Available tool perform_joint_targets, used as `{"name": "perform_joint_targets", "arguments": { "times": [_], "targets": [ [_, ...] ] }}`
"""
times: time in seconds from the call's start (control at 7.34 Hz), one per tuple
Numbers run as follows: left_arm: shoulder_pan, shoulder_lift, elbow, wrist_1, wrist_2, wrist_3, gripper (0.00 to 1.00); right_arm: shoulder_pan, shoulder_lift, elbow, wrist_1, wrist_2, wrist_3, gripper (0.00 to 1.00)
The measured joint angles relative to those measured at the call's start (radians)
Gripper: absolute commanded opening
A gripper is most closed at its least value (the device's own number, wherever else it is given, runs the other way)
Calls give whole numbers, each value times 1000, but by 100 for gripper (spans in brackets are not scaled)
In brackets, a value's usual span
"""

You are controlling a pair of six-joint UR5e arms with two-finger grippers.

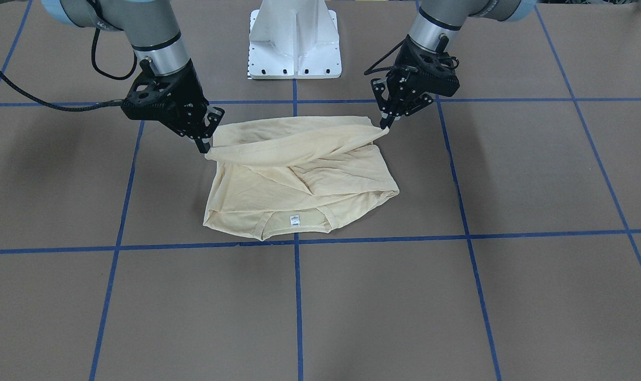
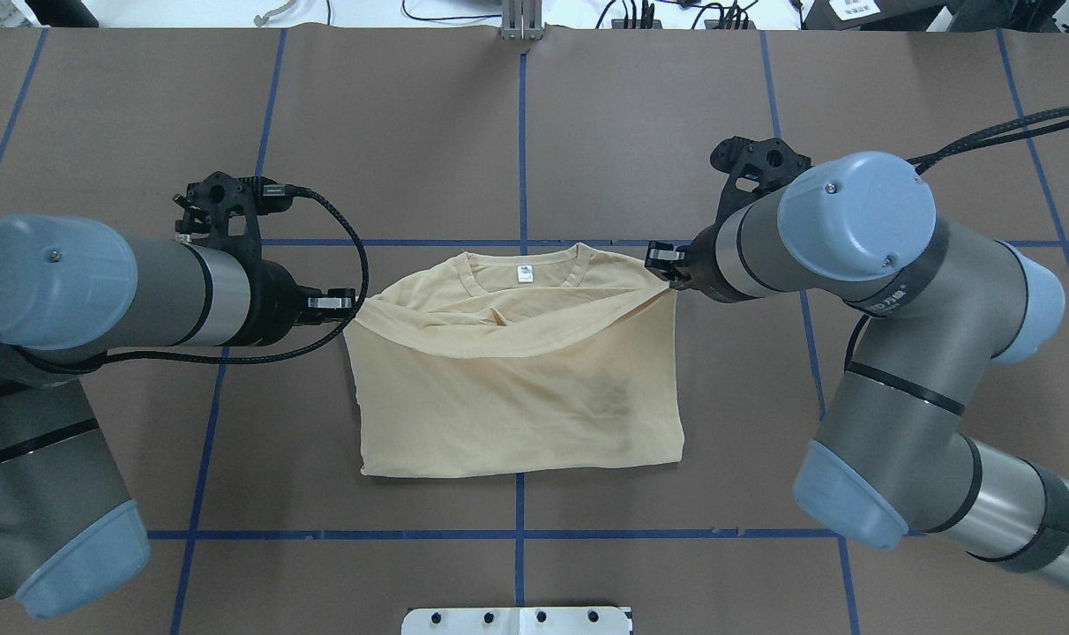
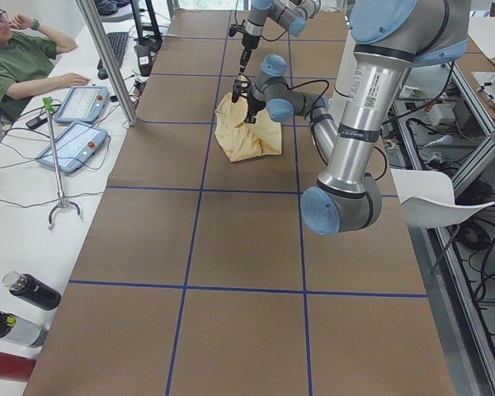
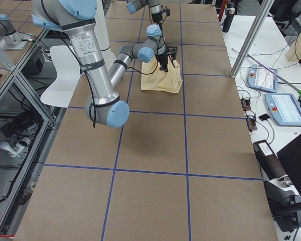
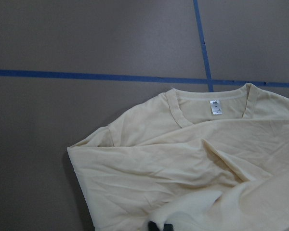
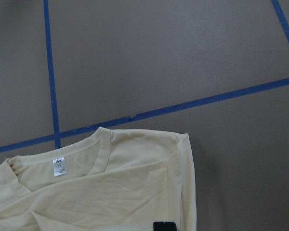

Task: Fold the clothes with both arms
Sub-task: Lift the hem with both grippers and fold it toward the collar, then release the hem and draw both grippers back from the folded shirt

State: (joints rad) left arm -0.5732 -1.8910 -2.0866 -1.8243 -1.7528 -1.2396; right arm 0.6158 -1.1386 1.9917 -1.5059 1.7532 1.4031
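I hold the shirt [image 2: 517, 406] by two corners of one edge. My left end effector [image 2: 351, 302] is pinched shut on the corner at my left, and my right end effector [image 2: 669, 262] is pinched shut on the corner at my right. Gripping both ends at once keeps that edge stretched between them, so the thin knit cannot bunch up. It does sag a little in the middle.

The shirt lies in the middle of the surface [image 2: 676, 132], straddling the centre blue tape line [image 2: 522, 132]. Its neckline [image 2: 524, 262] and small white label [image 2: 525, 274] are on the side away from my base. The part nearest me rests flat with a crease along the near side, and the raised layer doubles back over it. I judge this to be a halving fold, with the held edge meant to land up by the neckline.

Both corners are raised, well above the cloth. The neckline is uncovered, so the fold is not yet finished. My right side sits a little farther forward than my left, so the edge may land skewed.
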Motion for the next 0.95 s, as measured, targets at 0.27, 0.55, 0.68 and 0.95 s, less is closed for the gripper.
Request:
{"name": "perform_joint_targets", "arguments": {
  "times": [0.27, 0.55, 0.68, 0.95],
  "targets": [
    [-2, -30, 64, -7, 15, 0, 0, 24, 43, -98, 44, -1, -1, 0],
    [-1, -67, 196, -51, 29, 1, 0, 29, 71, -222, 119, -9, -2, 0],
    [-1, -73, 264, -90, 31, 1, 0, 28, 74, -280, 179, -19, -2, 0],
    [0, -75, 360, -155, 33, 34, 38, 28, 76, -350, 234, -35, -2, 2]
  ]
}}
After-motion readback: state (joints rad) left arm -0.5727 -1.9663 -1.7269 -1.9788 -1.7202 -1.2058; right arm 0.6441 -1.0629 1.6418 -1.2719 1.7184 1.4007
